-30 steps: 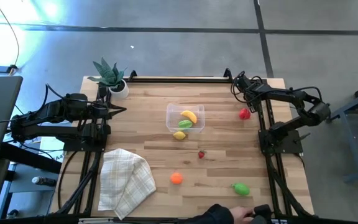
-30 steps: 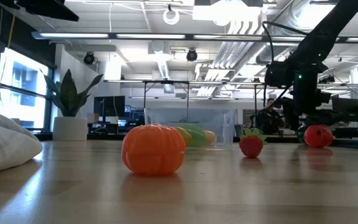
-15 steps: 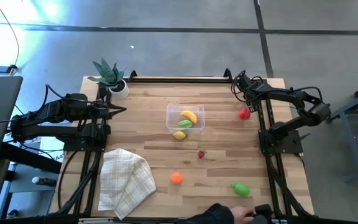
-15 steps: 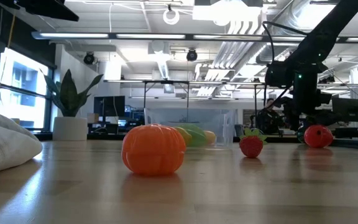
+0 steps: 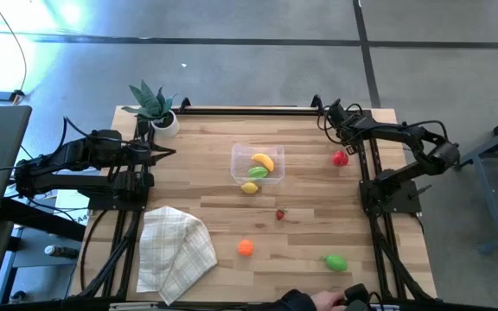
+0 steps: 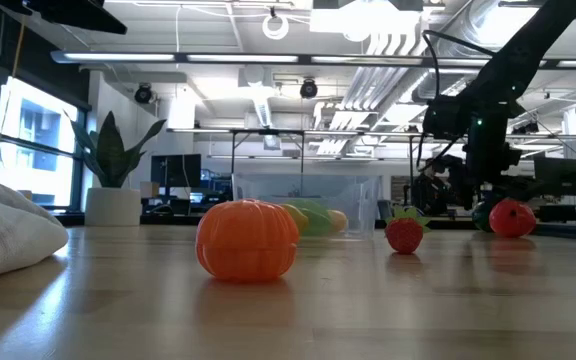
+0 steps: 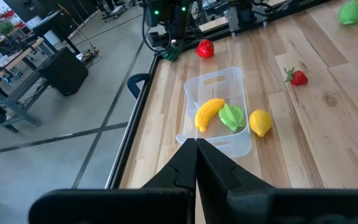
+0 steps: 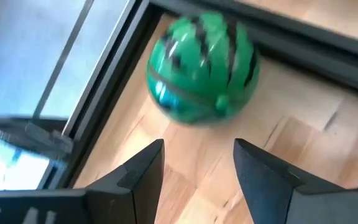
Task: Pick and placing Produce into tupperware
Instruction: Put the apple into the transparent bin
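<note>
Near edge of my tabletop (image 5: 318, 207): green piece (image 5: 335, 261), orange piece (image 5: 245, 248), folded cloth (image 5: 175, 250). Midway: small strawberry (image 5: 279, 214). Beyond it, lemon (image 5: 250, 187) touching outside of clear container (image 5: 258, 163); banana (image 5: 264, 161) and green piece inside. Left claw (image 7: 196, 144) pressed together, empty, at left edge. Far right corner: right claw (image 8: 194, 162) spread apart, empty, just short of striped green ball (image 8: 202, 67); red piece (image 5: 341, 157) near.

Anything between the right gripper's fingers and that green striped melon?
No. In the right wrist view, only bare wood separates the open right gripper from the green striped melon near the table's edge rail.
</note>
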Action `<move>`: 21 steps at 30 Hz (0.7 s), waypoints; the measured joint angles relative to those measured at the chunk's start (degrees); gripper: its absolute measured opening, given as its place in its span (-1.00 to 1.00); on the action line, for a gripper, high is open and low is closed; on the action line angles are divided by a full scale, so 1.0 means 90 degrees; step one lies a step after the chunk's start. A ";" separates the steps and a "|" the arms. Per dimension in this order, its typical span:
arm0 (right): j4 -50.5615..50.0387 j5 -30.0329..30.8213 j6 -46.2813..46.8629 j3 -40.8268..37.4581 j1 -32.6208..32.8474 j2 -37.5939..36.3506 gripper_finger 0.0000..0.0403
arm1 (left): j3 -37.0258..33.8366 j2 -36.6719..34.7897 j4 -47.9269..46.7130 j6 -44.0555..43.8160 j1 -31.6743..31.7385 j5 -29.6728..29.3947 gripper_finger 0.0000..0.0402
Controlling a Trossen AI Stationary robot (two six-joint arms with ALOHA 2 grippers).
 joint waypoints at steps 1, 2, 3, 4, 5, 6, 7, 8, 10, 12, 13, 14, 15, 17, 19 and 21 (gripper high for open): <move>0.0035 -0.0079 -0.0119 0.0001 0.0000 0.0000 -0.09 | 0.0000 0.0002 -0.0002 0.0000 0.0001 0.0001 -1.00; 0.0051 -0.0168 -0.0250 0.0002 -0.0001 0.0000 -0.09 | 0.0000 0.0002 0.0000 0.0000 -0.0001 0.0001 -1.00; 0.0060 -0.0255 -0.0373 0.0002 0.0000 0.0000 -0.09 | 0.0000 0.0002 -0.0002 0.0000 -0.0001 -0.0001 -1.00; 0.0070 -0.0323 -0.0473 0.0002 0.0000 0.0000 -0.09 | 0.0000 0.0002 0.0000 0.0000 0.0002 0.0001 -1.00; 0.0074 -0.0381 -0.0608 0.0002 0.0000 0.0000 -0.09 | 0.0000 0.0002 -0.0002 0.0000 0.0001 0.0001 -1.00; 0.0074 -0.0465 -0.0746 0.0005 0.0000 -0.0005 -0.09 | 0.0000 0.0001 -0.0001 0.0000 0.0000 0.0000 -1.00; 0.0073 -0.0543 -0.0886 0.0005 0.0000 -0.0022 -0.09 | 0.0000 0.0000 -0.0001 0.0000 0.0000 0.0000 -1.00; 0.0074 -0.0624 -0.1066 0.0005 0.0000 -0.0053 -0.09 | -0.0002 -0.0001 0.0000 0.0000 0.0001 0.0001 -1.00; 0.0076 -0.0845 -0.1451 0.0007 0.0000 -0.0144 -0.09 | 0.0000 0.0002 -0.0002 0.0000 0.0002 0.0001 -1.00; 0.0070 -0.1182 -0.1852 0.0007 -0.0002 -0.0284 -0.09 | 0.0000 0.0000 0.0000 0.0000 0.0000 0.0001 -1.00; 0.0067 -0.1325 -0.2031 0.0010 -0.0005 -0.0362 -0.09 | -0.0001 0.0001 -0.0002 -0.0001 0.0000 0.0001 -1.00; 0.0046 -0.1472 -0.2184 0.0012 -0.0005 -0.0439 -0.09 | 0.0000 0.0001 -0.0001 0.0000 0.0000 0.0001 -1.00; -0.0021 -0.1610 -0.2295 0.0012 -0.0002 -0.0526 -0.09 | 0.0000 0.0000 0.0000 0.0000 -0.0001 0.0000 -1.00; -0.0244 -0.1800 -0.2416 0.0012 -0.0004 -0.0723 -0.09 | 0.0000 0.0001 0.0000 0.0000 0.0002 0.0000 -1.00; -0.0486 -0.1982 -0.2428 0.0012 0.0000 -0.0946 -0.09 | 0.0000 0.0002 -0.0002 0.0000 -0.0001 -0.0001 -1.00; -0.0774 -0.2244 -0.2444 0.0012 0.0000 -0.1165 -0.09 | -0.0002 0.0002 -0.0001 0.0000 0.0001 0.0000 -1.00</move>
